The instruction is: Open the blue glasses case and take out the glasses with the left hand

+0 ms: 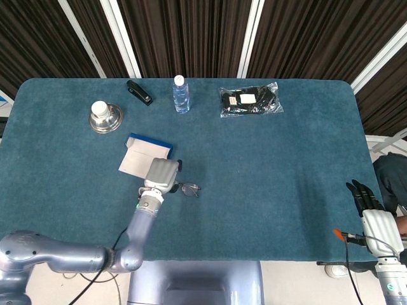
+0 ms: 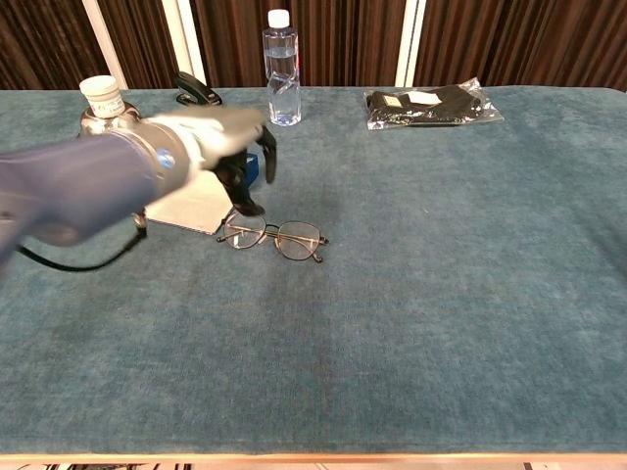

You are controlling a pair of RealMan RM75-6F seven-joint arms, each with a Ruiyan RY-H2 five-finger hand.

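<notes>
Across the teal felt surface (image 1: 267, 165), before dark curtains (image 1: 191, 32), the glasses (image 2: 273, 238) lie flat beside the open blue glasses case (image 1: 145, 156). Above them the left hand (image 2: 231, 147) hovers, fingers (image 2: 249, 181) loosely apart, holding nothing. The right hand (image 1: 372, 213) hangs off the surface's edge, fingers extended.
</notes>
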